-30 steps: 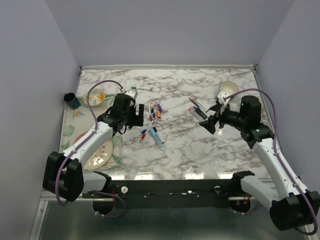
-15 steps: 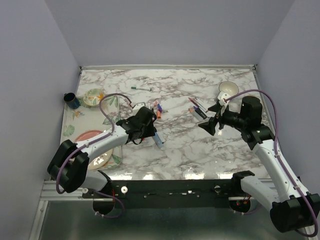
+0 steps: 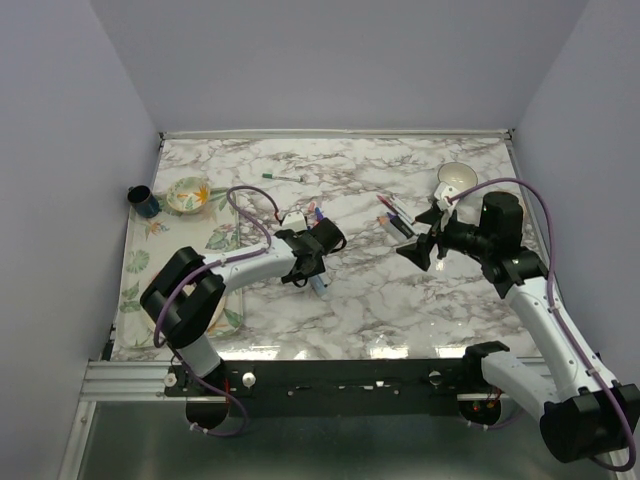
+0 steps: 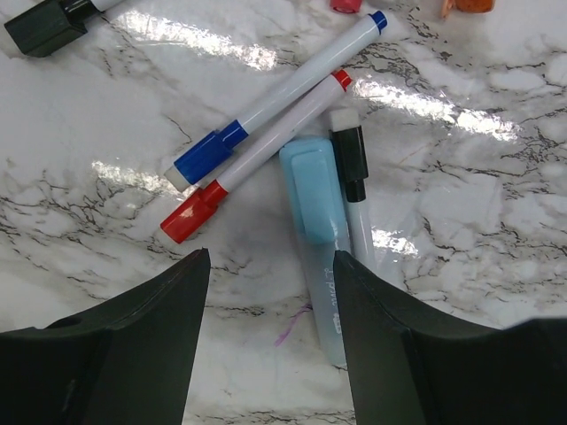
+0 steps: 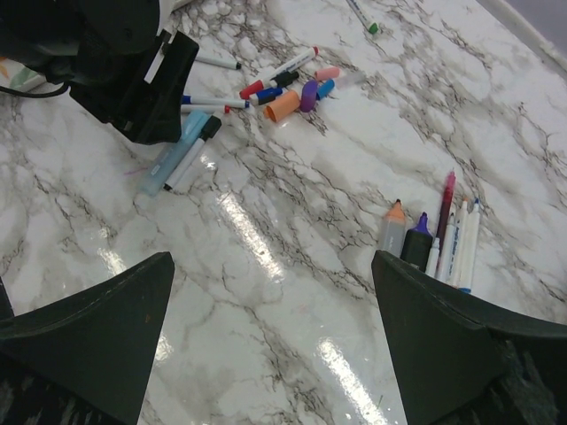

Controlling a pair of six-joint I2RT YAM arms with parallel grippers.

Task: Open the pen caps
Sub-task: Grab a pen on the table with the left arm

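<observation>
Caps [image 4: 189,220] lie just ahead of left tool [image 4: 270,266].

Floral bowl [image 3: 187,194] near dark mug [image 3: 143,201]; white cup [image 3: 456,180] far right

Robot lab test cell.
Bare lavender walls [image 3: 330,60] box in a marble-print worktop [image 3: 400,300]; a cabled left arm [image 3: 250,267] and right arm [image 3: 542,300] are bolted to a black rail [image 3: 350,378] along the frame's bottom.
</observation>
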